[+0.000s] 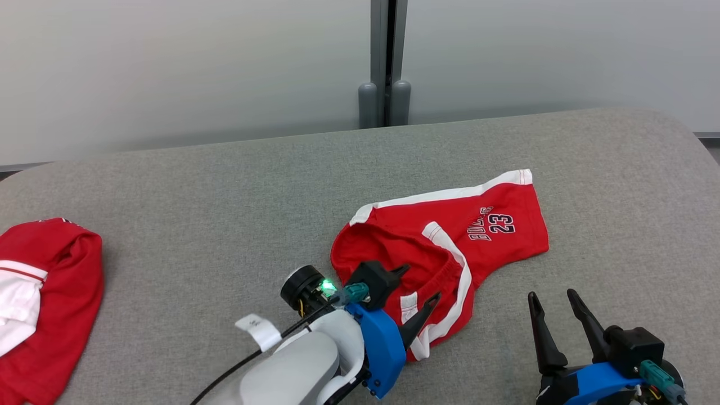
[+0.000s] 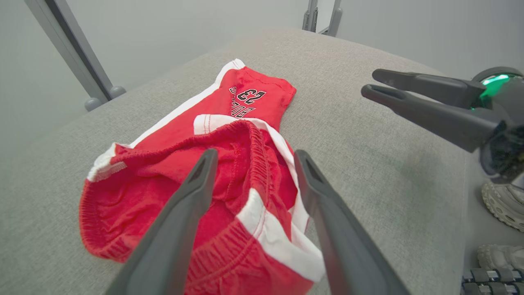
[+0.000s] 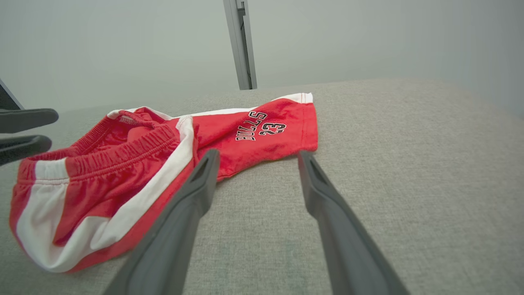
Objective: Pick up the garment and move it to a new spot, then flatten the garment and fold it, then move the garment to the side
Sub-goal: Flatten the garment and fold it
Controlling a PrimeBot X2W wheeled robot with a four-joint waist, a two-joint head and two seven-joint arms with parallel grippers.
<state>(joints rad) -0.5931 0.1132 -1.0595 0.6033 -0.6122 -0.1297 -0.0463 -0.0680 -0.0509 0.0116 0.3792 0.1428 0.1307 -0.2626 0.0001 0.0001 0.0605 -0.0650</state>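
While the garment (image 1: 495, 242) lies crumpled on the bench (image 1: 197, 185), nothing looks done yet — the left pincer (image 1: 422, 282) hangs spread over its waistband (image 2: 241, 131), the right pincer (image 1: 551, 294) gapes empty; every step remains.

Bare tabletop (image 1: 225, 185) is left between the shorts (image 1: 495, 239) and a second red garment (image 1: 56, 292), seemingly bunched, at the left edge.

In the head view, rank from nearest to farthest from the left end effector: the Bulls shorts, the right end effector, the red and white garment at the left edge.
1. Bulls shorts: right under the left end effector, beneath its open fingers.
2. Right end effector: off to its right, clear of the shorts.
3. Red and white garment: farthest, at the view's far left edge.
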